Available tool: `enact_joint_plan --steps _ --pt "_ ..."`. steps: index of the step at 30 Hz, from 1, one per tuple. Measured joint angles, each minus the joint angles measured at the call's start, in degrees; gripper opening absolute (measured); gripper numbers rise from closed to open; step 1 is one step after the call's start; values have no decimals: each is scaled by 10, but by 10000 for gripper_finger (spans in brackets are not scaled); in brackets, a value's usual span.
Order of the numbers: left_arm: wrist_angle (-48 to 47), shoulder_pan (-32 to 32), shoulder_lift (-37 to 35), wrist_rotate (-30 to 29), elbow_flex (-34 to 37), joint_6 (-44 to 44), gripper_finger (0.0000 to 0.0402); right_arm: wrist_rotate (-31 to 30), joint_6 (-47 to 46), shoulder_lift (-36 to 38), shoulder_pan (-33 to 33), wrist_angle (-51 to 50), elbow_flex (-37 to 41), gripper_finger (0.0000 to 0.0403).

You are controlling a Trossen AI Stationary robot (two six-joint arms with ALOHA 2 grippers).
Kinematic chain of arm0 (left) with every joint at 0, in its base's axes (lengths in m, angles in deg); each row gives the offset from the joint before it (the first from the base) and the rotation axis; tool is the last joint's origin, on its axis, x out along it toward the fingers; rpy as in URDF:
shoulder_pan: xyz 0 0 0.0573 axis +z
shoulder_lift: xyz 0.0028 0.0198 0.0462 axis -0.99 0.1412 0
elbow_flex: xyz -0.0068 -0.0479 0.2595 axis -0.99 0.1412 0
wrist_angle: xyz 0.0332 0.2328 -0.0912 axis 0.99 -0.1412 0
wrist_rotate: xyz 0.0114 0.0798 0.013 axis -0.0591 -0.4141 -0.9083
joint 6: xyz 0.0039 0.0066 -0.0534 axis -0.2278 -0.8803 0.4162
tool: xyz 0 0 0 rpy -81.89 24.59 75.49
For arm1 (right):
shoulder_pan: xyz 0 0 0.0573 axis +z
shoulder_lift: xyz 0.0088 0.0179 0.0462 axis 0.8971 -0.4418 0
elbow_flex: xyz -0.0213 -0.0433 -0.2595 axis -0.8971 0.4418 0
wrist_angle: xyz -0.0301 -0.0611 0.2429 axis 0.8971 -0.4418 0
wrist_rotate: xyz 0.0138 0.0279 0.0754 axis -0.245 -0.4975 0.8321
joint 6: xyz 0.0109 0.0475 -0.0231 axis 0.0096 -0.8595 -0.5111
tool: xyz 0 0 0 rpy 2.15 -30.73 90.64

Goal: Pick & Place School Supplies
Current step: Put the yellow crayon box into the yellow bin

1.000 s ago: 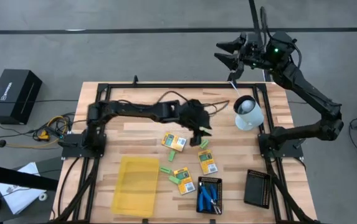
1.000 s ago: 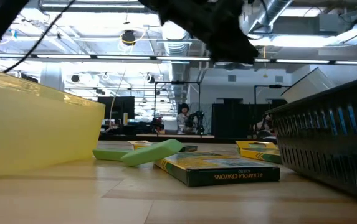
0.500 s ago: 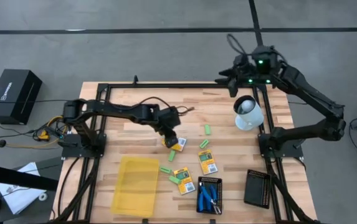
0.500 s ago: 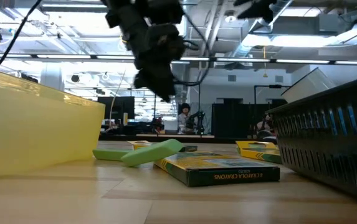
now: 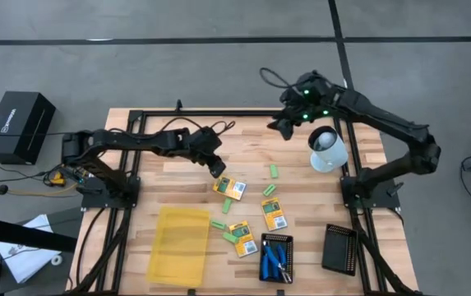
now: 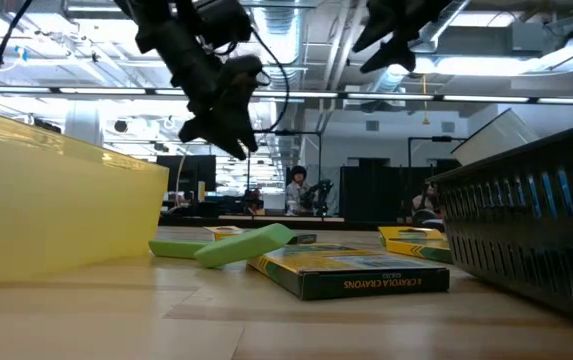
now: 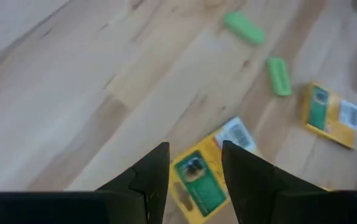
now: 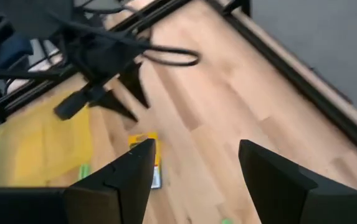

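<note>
I see my left gripper (image 5: 217, 167) hanging empty, fingers parted, just above the nearest crayon pack (image 5: 229, 187), while my right gripper (image 5: 277, 125), also spread, hovers well beyond it.

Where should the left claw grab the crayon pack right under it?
Probably straight down from above, closing across the two long edges of the crayon pack. It lies flat on the table, so only its thin sides offer grip. The open left claw hovers beside it.

Wooden table (image 5: 177, 177) carries crayon packs (image 5: 274, 214), green blocks (image 5: 274, 171), trays (image 5: 182, 245).
</note>
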Motion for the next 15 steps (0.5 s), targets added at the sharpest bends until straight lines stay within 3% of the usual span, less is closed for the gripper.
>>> enact_joint_plan --steps 3,8,15 --pt "0 8 -6 13 13 13 140 18 -14 -25 10 14 0 224" --pt "-2 33 -2 108 46 74 140 40 -28 -64 24 60 0 224" --pt "-9 57 0 136 100 115 140 71 -45 -78 23 124 0 224"
